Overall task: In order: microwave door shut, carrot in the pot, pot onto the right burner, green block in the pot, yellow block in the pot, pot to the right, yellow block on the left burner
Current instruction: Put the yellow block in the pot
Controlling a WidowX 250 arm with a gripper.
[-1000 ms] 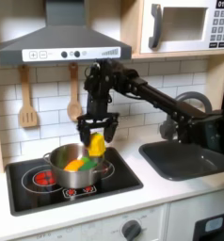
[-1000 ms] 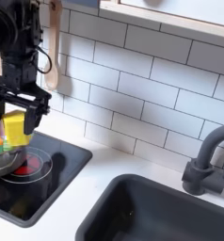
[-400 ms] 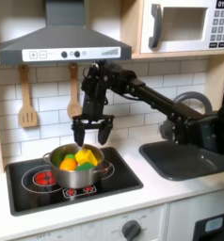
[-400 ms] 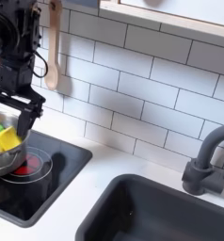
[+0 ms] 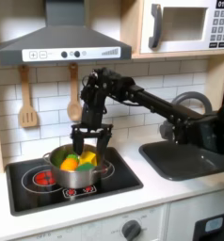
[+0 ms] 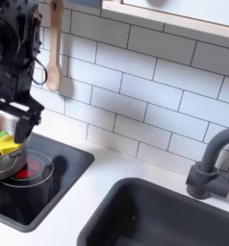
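A: Centre of the first exterior view, the gripper [image 5: 93, 138] hangs right over the pot [image 5: 76, 170], jaws spread wide, one finger either side of the yellow block, nothing held between them.

B: Inside the pot you can see the yellow block [image 5: 88, 156] toward the first exterior view's right, the carrot [image 5: 70, 164] at the first exterior view's left, and a sliver of the green block [image 5: 87, 167] just below the yellow one.

A: In the second exterior view, at the far left edge, the gripper [image 6: 12, 116] shows the same: fingers apart, empty, just above the pot [image 6: 5, 165] with yellow [image 6: 6, 143], orange and green inside.

B: The pot sits on the black cooktop [image 5: 123, 179], lower left of the first exterior view, with the left burner [image 5: 36, 176] partly visible beside it and the right burner [image 6: 30, 169] peeking from under the pot in the second exterior view.

A: Any writing? Upper right of the first exterior view, the microwave door [image 5: 181, 27] is shut, and the keypad [image 5: 222, 26] next to it carries a digital display; the digits read 01:30.

B: Hood knobs [image 5: 63, 54] have no legible labels.
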